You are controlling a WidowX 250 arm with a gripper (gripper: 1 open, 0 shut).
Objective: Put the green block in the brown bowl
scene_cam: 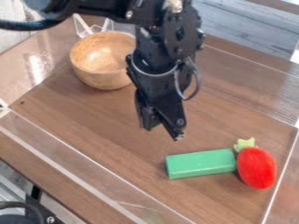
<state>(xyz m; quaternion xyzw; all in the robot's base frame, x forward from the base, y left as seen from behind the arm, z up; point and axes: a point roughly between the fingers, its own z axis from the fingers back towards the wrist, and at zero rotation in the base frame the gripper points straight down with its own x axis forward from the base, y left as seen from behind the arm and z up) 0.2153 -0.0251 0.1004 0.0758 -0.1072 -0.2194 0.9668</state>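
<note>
The green block [201, 164] lies flat on the wooden table at lower right, its right end touching a red strawberry toy. The brown bowl [107, 59] stands empty at upper left. My black gripper [166, 129] hangs point-down over the table's middle, between bowl and block, a short way above and left of the block. Its fingers are parted with nothing between them.
The red strawberry toy [256, 166] with green leaves sits against the block's right end. A clear plastic wall [35, 131] borders the table on the left and front. A clear holder [91, 24] stands behind the bowl.
</note>
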